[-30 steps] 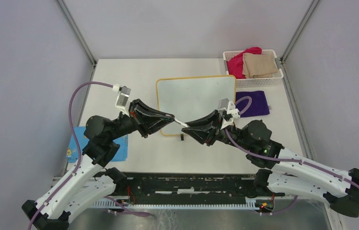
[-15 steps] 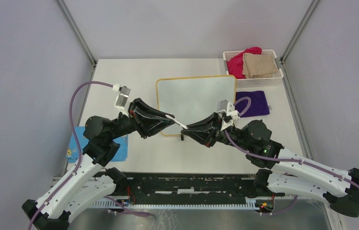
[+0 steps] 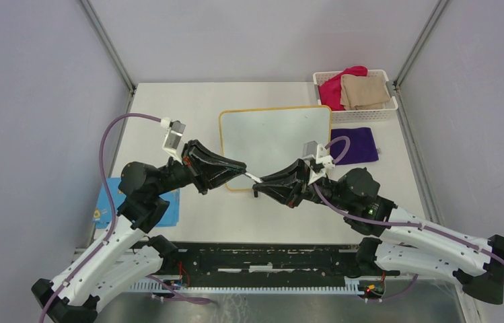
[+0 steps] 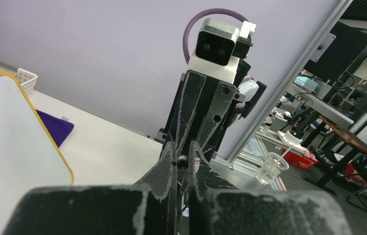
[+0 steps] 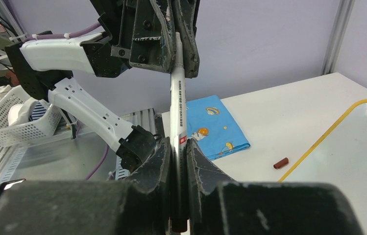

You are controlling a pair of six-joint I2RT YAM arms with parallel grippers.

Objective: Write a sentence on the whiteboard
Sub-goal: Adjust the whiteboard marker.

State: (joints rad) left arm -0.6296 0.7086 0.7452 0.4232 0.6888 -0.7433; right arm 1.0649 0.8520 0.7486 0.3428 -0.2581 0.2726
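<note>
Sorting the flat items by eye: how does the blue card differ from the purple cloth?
The blue card lies at the left edge of the table, partly hidden by the left arm; the purple cloth lies just right of the whiteboard. The card bears cartoon prints; the cloth looks plain. Both lie flat on the table.

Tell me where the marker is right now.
In the top view the white marker is held above the whiteboard's near edge, the left gripper shut on one end and the right gripper on the other.

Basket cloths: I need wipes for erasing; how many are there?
2: a red cloth at the basket's left, a beige cloth on its right; others may hide underneath.
</note>
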